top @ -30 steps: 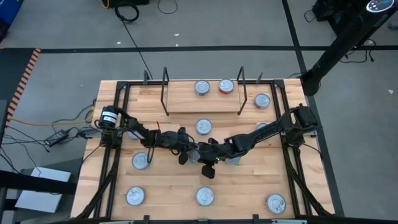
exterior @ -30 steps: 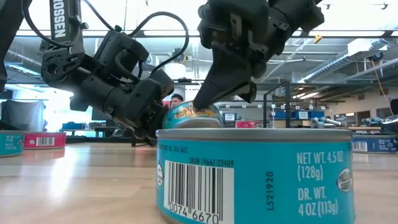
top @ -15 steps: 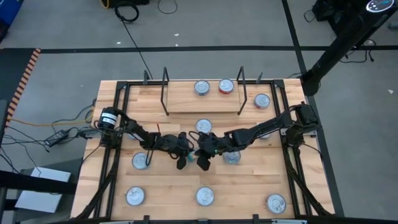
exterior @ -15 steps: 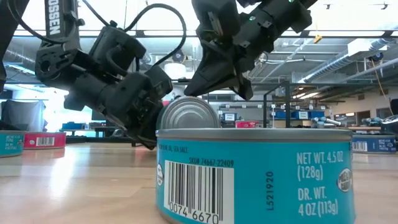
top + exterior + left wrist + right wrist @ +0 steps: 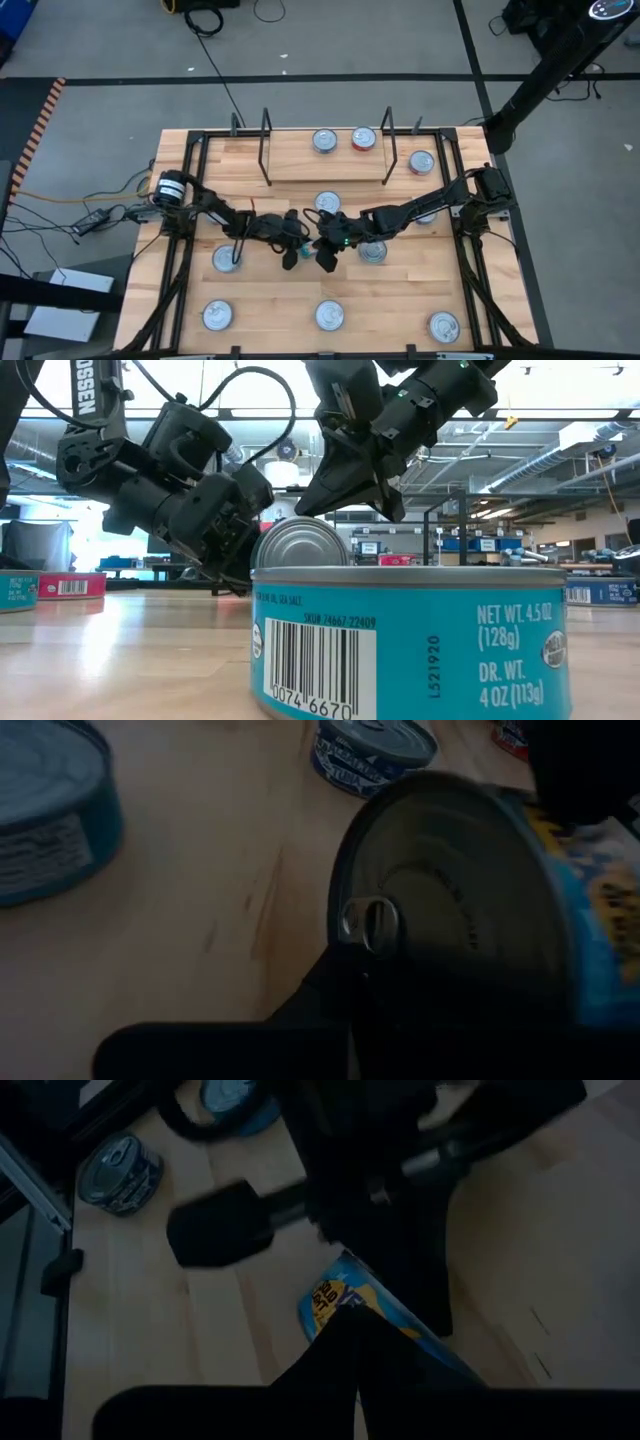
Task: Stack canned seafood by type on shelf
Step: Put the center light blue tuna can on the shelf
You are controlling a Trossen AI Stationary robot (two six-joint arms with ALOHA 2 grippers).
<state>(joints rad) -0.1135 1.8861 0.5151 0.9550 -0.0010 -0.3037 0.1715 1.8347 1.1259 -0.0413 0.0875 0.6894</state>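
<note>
Both my grippers, left (image 5: 291,252) and right (image 5: 326,253), are closed. A second ago the blue tin (image 5: 300,543) was tilted; now it stands on edge between them, unstacked.

Both arms are reaching inward from opposite sides of the worktop and meeting near its middle. The left hand (image 5: 293,250) is sitting low with its fingers fully closed, its wrist angled down toward the surface. The right hand (image 5: 326,252) is pointing toward the left hand, just beside it, fingers likewise closed. In the low view, the right hand (image 5: 345,485) is hanging above the left hand (image 5: 230,565).
</note>
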